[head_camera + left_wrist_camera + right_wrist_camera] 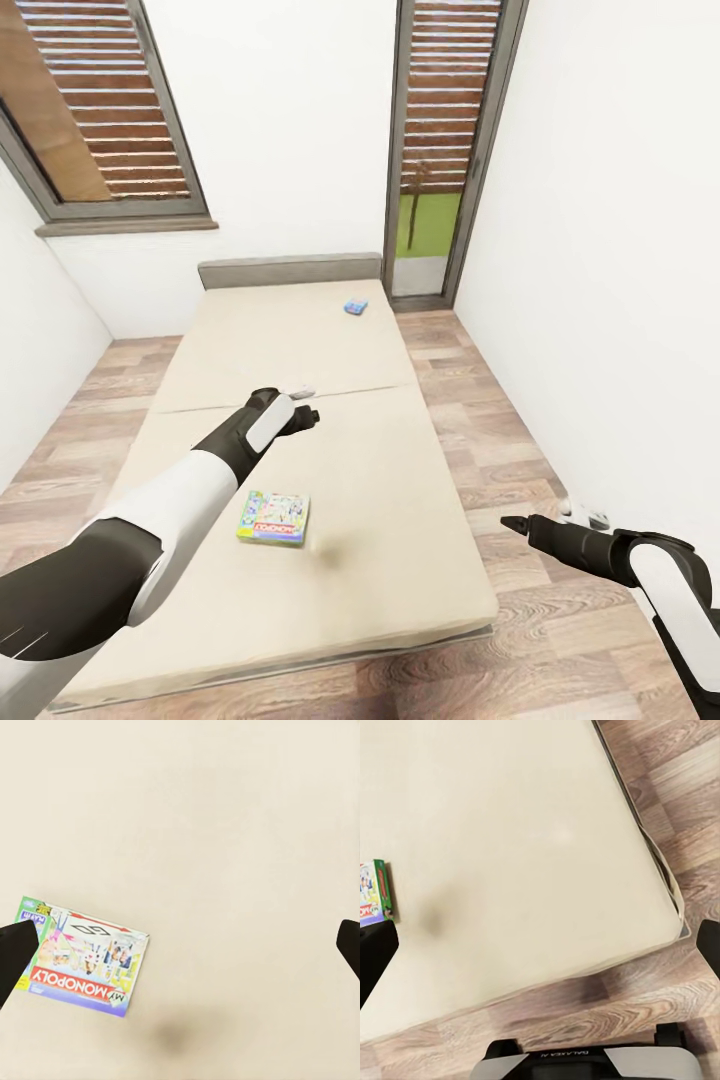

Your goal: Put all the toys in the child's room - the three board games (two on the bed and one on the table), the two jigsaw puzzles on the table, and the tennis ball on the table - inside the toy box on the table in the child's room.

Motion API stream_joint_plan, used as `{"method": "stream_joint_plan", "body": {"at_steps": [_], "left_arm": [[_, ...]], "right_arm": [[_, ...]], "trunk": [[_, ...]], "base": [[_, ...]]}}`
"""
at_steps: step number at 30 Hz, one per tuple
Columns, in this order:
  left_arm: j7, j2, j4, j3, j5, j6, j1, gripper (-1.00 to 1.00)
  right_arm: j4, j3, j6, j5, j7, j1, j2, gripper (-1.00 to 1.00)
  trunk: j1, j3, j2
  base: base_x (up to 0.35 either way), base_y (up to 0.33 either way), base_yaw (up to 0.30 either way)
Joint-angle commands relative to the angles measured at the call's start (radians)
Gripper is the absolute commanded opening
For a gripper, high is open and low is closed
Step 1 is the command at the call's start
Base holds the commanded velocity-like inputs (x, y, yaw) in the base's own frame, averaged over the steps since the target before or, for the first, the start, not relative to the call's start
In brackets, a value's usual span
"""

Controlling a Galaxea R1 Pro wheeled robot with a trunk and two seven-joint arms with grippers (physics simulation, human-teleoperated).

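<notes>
Head view: left gripper [303, 407] hovers over the bed [400, 480], fingers spread wide and empty, with the multicoloured board game [273, 517] flat on the mattress beside its forearm, the small blue board game [355, 307] near the headboard, and the right gripper [518, 524] open, empty, over the floor [520, 420].

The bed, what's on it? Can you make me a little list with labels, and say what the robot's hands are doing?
bed: beige mattress, grey headboard, wooden floor around it
Monopoly board game: flat on the mattress, near the foot end
small blue board game: flat on the mattress, near the headboard
left end effector: above the mattress, open, holding nothing
right end effector: over the floor beside the bed, open, holding nothing
</notes>
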Motion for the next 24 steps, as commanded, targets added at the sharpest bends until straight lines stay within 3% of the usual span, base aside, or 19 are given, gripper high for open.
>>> {"method": "stream_joint_plan", "body": {"at_steps": [1, 10, 24], "left_arm": [[0.009, 0.001, -0.001, -0.006, 0.01, 0.001, -0.001, 1.0], [0.009, -0.005, 0.0, -0.006, 0.013, 0.001, -0.001, 1.0], [0.009, -0.007, 0.002, -0.006, 0.014, 0.001, -0.001, 1.0]], "right_arm": [[-0.001, 0.0, 0.003, -0.01, -0.01, -0.001, 0.0, 1.0], [-0.001, -0.002, 0.003, -0.01, -0.01, 0.0, -0.001, 1.0], [-0.001, -0.002, 0.002, -0.01, -0.01, 0.001, -0.004, 1.0]], "trunk": [[0.001, -0.002, -0.002], [0.001, -0.004, -0.002], [0.001, -0.01, -0.002]], "base": [[0.0, 0.0, 0.01], [0.0, 0.0, 0.042], [0.0, 0.0, 0.233]]}}
